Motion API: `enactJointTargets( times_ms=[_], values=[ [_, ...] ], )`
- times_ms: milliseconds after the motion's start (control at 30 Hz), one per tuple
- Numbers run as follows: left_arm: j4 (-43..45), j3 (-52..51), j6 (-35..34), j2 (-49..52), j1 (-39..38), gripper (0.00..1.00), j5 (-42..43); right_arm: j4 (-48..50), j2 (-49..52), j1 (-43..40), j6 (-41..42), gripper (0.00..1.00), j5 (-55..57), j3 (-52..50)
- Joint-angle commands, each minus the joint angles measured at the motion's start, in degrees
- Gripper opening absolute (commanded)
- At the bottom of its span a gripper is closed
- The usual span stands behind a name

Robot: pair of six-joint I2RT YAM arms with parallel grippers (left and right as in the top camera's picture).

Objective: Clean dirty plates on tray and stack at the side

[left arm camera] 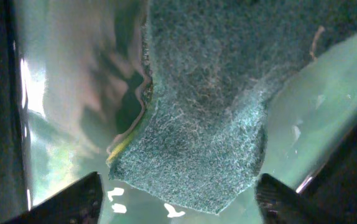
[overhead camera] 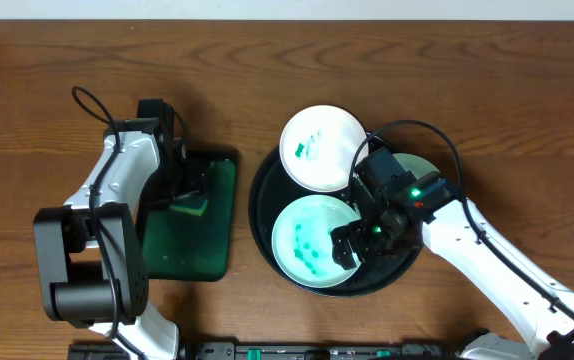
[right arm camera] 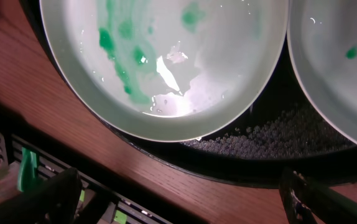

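Note:
The round black tray (overhead camera: 264,200) holds the plates. One white plate (overhead camera: 322,148) with teal smears leans over the tray's far rim. A second smeared plate (overhead camera: 307,245) (right arm camera: 166,56) lies at the near side. A third plate (overhead camera: 425,163) (right arm camera: 343,81), with a teal dot, is mostly hidden under my right arm. My right gripper (overhead camera: 355,245) (right arm camera: 181,202) is open and empty, low over the near plate's right edge and the tray rim (right arm camera: 278,146). My left gripper (overhead camera: 185,188) (left arm camera: 178,205) is open just above a green scouring sponge (overhead camera: 191,206) (left arm camera: 203,124), touching nothing.
The sponge lies on a wet, dark green rectangular tray (overhead camera: 202,250) (left arm camera: 73,93) left of the round tray. Water droplets bead on the black tray floor (right arm camera: 290,134). A black rail with green parts (overhead camera: 317,352) (right arm camera: 29,171) runs along the table's front edge.

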Motion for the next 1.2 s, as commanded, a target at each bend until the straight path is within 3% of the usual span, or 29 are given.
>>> enactJointTargets(
  times_ms=[0,233,400,433,467,500,533,733,1067,1100,1133,1167],
  values=[
    [-0.1,-0.3,-0.2,-0.6,-0.1,0.84,-0.2,-0.3,-0.3,0.3,-0.8,0.99,-1.1,-0.2],
    [2.1,-1.9,0.5,-0.5,-0.1,0.87,1.3,-0.2,-0.3,0.3,-0.8,0.99,-1.2,-0.2],
    [3.6,-3.1,0.6,0.0,-0.1,0.81,2.1,0.0,-0.3,0.3,-0.8,0.99,-1.2,-0.2],
    [4.0,-3.2,1.1,0.2,-0.1,0.75,2.7,0.0,-0.3,0.3,-0.8,0.99,-1.2,-0.2],
    [4.0,-3.2,1.1,0.3,-0.1,0.63,2.8,0.1,-0.3,0.3,-0.8,0.99,-1.2,-0.2],
    [4.1,-3.2,1.1,0.4,-0.1,0.4,2.8,0.1,-0.3,0.3,-0.8,0.99,-1.2,-0.2],
    [4.1,-3.2,1.1,0.5,-0.1,0.28,2.8,0.1,-0.3,0.3,-0.8,0.99,-1.2,-0.2],
    [4.2,-3.2,1.1,1.2,-0.1,0.07,2.8,0.1,-0.3,0.3,-0.8,0.99,-1.2,-0.2],
    [5.0,-3.2,1.1,1.2,-0.1,0.1,2.8,0.1,-0.3,0.3,-0.8,0.99,-1.2,-0.2],
    [4.6,-3.2,1.0,1.2,-0.1,0.33,2.8,0.1,-0.3,0.3,-0.8,0.99,-1.2,-0.2],
    [4.3,-3.2,1.1,1.2,-0.1,0.65,2.8,0.1,-0.3,0.3,-0.8,0.99,-1.2,-0.2],
    [3.9,-3.2,1.1,1.2,-0.1,0.74,2.8,0.2,-0.3,0.3,-0.8,0.99,-1.2,-0.2]
  ],
)
